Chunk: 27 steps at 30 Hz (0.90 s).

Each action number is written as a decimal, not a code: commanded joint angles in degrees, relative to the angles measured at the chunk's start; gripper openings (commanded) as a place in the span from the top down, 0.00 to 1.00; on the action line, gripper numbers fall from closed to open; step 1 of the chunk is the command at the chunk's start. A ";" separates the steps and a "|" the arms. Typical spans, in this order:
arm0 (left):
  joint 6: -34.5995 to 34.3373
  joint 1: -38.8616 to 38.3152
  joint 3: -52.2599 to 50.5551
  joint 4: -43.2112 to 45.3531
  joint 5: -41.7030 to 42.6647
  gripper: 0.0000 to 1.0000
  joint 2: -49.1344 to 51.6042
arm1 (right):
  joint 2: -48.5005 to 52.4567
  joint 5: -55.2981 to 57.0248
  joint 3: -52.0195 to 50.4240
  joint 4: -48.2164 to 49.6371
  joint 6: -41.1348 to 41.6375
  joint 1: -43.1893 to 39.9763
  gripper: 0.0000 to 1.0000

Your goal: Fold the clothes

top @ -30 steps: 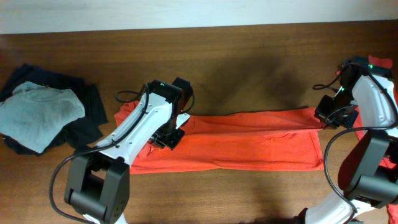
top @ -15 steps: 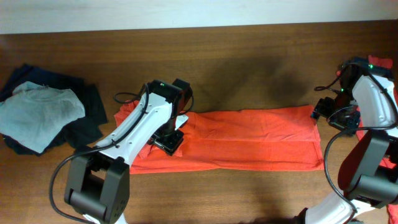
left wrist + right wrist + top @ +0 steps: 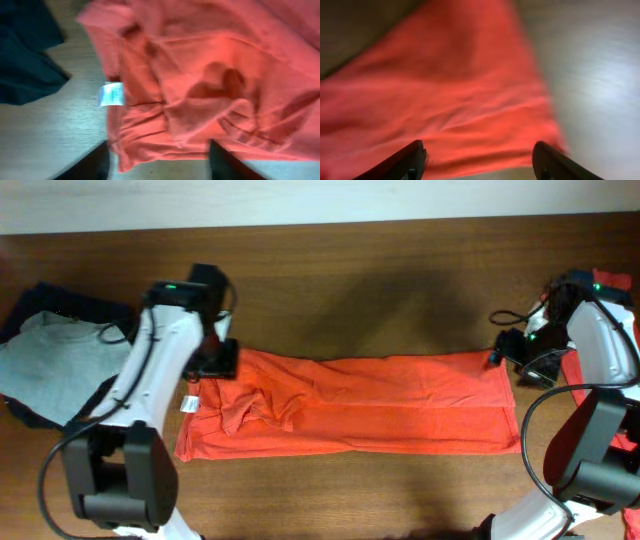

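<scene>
The orange-red T-shirt (image 3: 380, 400) lies as a long folded band across the middle of the table (image 3: 380, 290). Its left end is rumpled and shows a white label (image 3: 111, 94). The left gripper (image 3: 160, 160) hangs over that end, fingers spread and empty. The right gripper (image 3: 477, 160) is spread the same way above the right end. A pile of grey and dark clothes (image 3: 60, 365) sits at the far left.

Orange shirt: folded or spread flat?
Folded lengthwise: the orange shirt lies as a long band, layered edge along its middle, left end rumpled.
</scene>
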 commanded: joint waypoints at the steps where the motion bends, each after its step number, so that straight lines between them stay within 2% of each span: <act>1: -1.20 5.46 0.11 1.79 3.91 0.51 -0.92 | -1.09 -17.59 -0.02 1.46 -7.69 -0.04 0.27; 5: 2.75 7.89 -2.23 6.82 10.32 0.55 -0.35 | -1.09 -20.31 -0.02 2.78 -7.87 0.04 0.27; 9: 2.82 7.87 -5.86 11.80 11.43 0.59 1.68 | -1.09 -20.24 -0.02 2.80 -8.74 0.07 0.27; 10: 2.89 7.80 -7.19 14.60 13.62 0.62 3.37 | -1.09 -20.20 -0.02 2.99 -8.94 0.04 0.27; 11: 3.98 7.80 -8.35 17.44 15.74 0.72 4.94 | -1.09 -20.20 -0.02 3.19 -8.92 0.04 0.27; 13: 3.91 7.80 -8.79 19.37 15.82 0.82 6.80 | -1.09 -20.20 -0.02 3.21 -8.92 0.04 0.27; 14: 3.91 7.80 -8.79 20.48 15.82 0.84 8.48 | -1.09 -20.17 -0.02 3.08 -8.92 0.04 0.27; 18: 3.96 7.80 -8.79 21.59 13.03 0.84 11.28 | -1.09 -18.82 -0.04 2.95 -8.87 0.04 0.27; 21: 4.48 7.80 -8.79 22.88 11.26 0.89 13.88 | -1.09 -16.63 -0.09 2.78 -8.79 0.04 0.28; 22: 4.87 7.80 -8.79 23.12 11.26 0.93 14.60 | -1.07 -15.89 -0.15 2.62 -8.24 0.07 0.30; 23: 5.01 7.80 -8.79 23.32 11.26 0.96 15.30 | -1.01 -14.49 -0.35 2.54 -7.19 0.07 0.39; 25: 5.01 7.82 -8.79 23.39 11.23 0.99 16.31 | -0.85 -11.37 -1.38 2.40 -4.15 0.20 0.65; 27: 5.01 7.82 -8.79 23.41 11.21 0.99 16.39 | -0.63 -8.35 -3.63 3.98 -1.62 0.52 0.77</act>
